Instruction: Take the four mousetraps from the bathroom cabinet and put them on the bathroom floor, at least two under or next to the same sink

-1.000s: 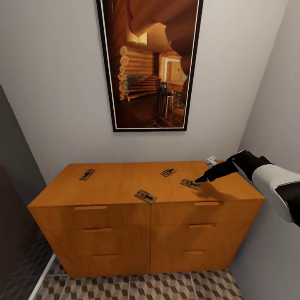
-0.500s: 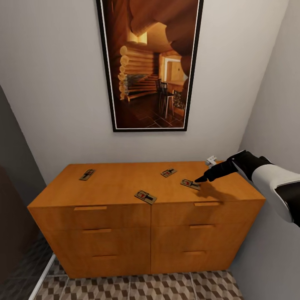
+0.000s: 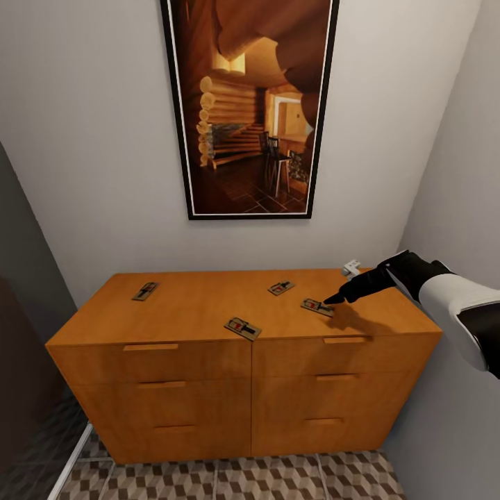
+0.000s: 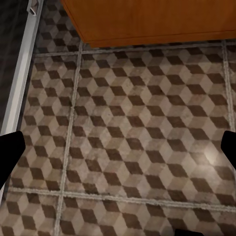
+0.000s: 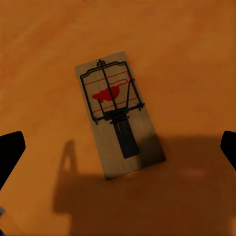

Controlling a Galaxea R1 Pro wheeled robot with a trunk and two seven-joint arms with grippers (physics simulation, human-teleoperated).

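Observation:
Four mousetraps lie on top of the orange-brown cabinet (image 3: 187, 305): one at the far left (image 3: 146, 291), one near the front edge (image 3: 242, 328), one toward the back (image 3: 281, 287) and one at the right (image 3: 317, 306). My right gripper (image 3: 336, 298) hovers just above the right mousetrap (image 5: 118, 113), open, its black fingertips (image 5: 11, 150) wide on either side and not touching it. My left gripper (image 4: 118, 152) is open with nothing in it, pointing down at the cube-patterned bathroom floor (image 4: 132, 128) in front of the cabinet's base (image 4: 147, 19).
A large framed picture (image 3: 250, 104) hangs on the wall above the cabinet. A small white part of my right arm shows near the cabinet's back right corner. A wall stands close on the right (image 3: 458, 173). A pale threshold strip (image 4: 24, 64) borders the tiles beside a darker floor.

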